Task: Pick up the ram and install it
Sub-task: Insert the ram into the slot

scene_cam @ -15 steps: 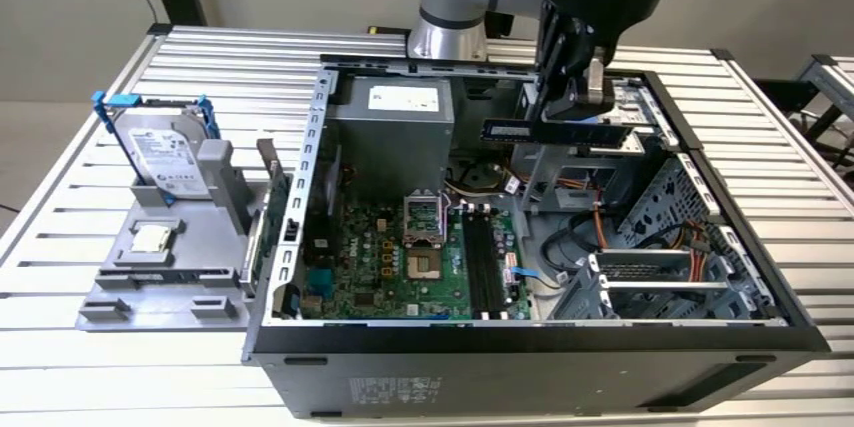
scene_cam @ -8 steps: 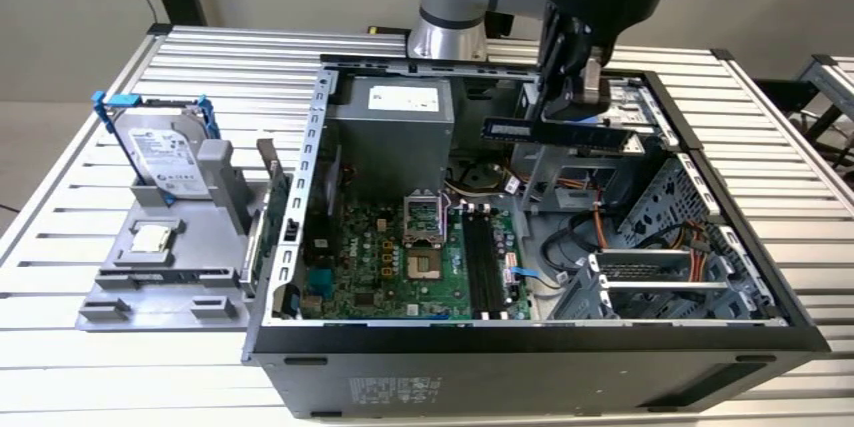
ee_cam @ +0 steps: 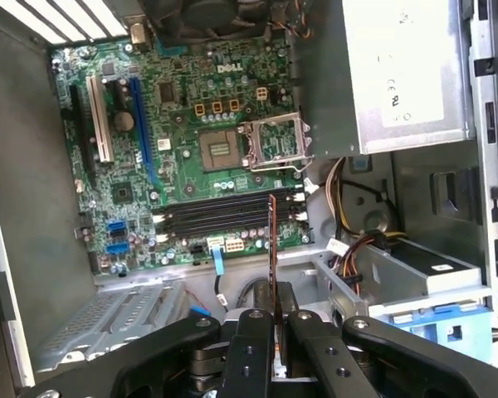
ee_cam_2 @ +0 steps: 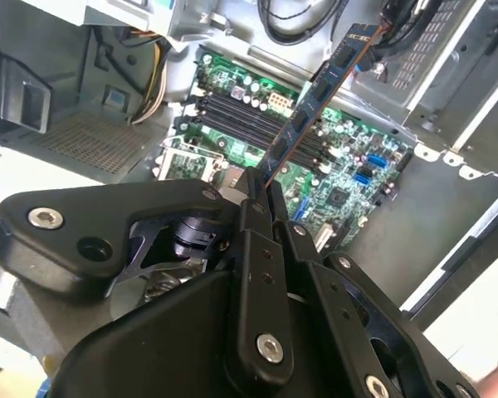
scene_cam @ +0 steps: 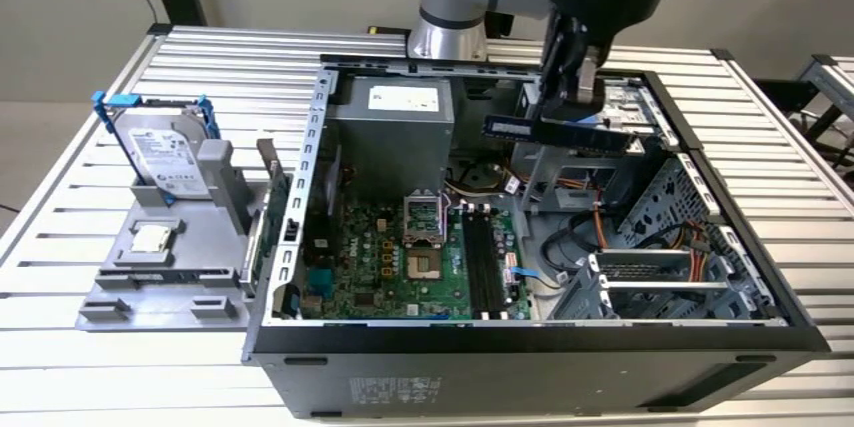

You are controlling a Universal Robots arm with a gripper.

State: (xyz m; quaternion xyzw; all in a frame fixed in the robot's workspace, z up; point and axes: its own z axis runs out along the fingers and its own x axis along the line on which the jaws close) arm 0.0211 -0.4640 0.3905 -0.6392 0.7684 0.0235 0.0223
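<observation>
Fixture at the exterior view's left carries the silver hard drive in its blue bracket [scene_cam: 163, 152], untouched. Centre: green motherboard [scene_cam: 400, 257], black memory slots [scene_cam: 483, 262] empty. Further right, your black gripper [scene_cam: 574, 107] is clamped on the long, thin bluish ram [scene_cam: 554, 134], high over the open case, likely for clearance. Its long axis lies level, crosswise to the slots.

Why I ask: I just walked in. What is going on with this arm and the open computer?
The arm's gripper has its jaws shut on the ram, holding it in the air over the open computer case. The memory slots on the motherboard look empty, so the ram is not installed.
</observation>
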